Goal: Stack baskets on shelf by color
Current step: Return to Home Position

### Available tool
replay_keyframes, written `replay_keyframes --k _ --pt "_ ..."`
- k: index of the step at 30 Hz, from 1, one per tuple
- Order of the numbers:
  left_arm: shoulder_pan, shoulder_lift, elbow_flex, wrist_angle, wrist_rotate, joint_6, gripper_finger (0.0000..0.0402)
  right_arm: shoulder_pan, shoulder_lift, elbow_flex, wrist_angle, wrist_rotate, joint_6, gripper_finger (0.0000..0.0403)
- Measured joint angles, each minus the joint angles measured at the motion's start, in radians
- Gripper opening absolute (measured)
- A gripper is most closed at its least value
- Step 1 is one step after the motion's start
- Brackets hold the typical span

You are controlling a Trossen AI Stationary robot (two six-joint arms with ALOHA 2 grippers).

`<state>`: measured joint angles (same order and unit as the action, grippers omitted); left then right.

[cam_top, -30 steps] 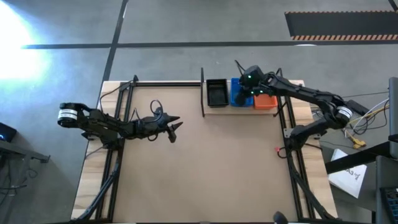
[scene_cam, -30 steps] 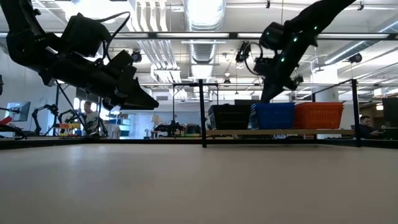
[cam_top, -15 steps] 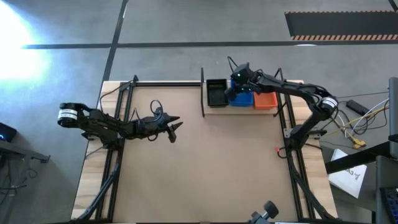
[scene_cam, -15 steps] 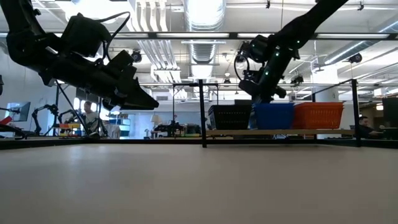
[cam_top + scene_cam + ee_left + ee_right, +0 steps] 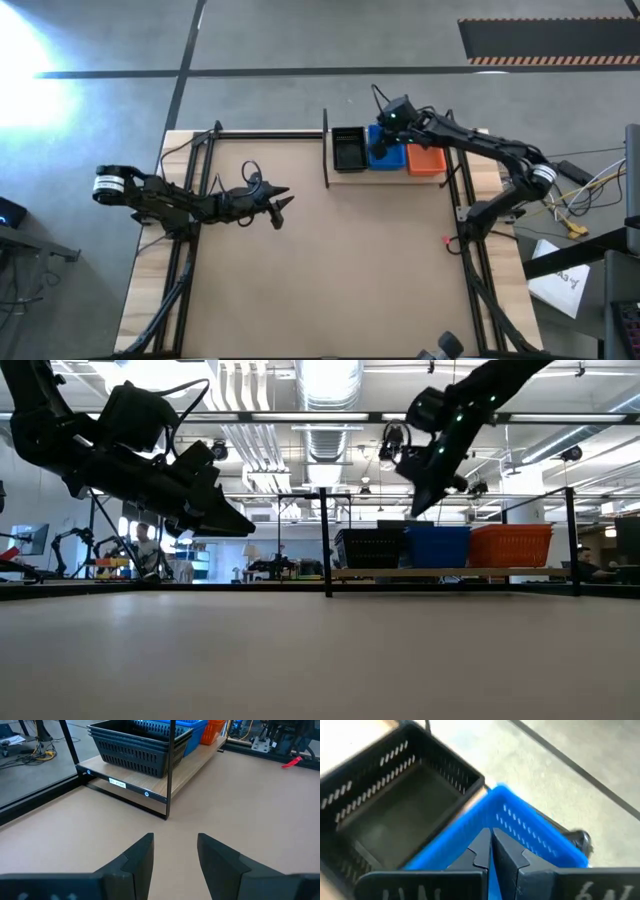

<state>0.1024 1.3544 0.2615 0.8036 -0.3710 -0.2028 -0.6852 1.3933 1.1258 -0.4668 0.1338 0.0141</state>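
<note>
Right gripper (image 5: 491,845) hangs with its two dark fingers pressed together on nothing, just above the blue perforated plastic baskets (image 5: 387,160), which I see sitting mid-way along the pale wooden shelf with thin black rods (image 5: 372,177) at the table's far edge. Black perforated plastic baskets (image 5: 348,150) stand nested just beside them on one side, orange perforated plastic baskets (image 5: 428,163) on the other. My left gripper (image 5: 281,204) hovers over the brown tabletop (image 5: 330,270), well apart from the shelf, fingers spread and empty.
</note>
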Motion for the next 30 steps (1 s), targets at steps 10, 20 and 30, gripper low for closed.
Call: replay_keyframes --k 10,20,30 --pt "0.0 0.0 0.0 0.0 0.0 0.0 0.0136 0.095 -0.256 -0.094 -0.304 0.101 0.04 0.0009" --pt "0.0 0.0 0.0 0.0 0.0 0.0 0.0136 0.441 -0.576 -0.429 -0.107 0.041 0.174 0.0009" --pt "0.0 0.0 0.002 0.002 0.0 0.0 0.0136 0.76 -0.894 -0.763 0.298 -0.223 0.212 0.0009"
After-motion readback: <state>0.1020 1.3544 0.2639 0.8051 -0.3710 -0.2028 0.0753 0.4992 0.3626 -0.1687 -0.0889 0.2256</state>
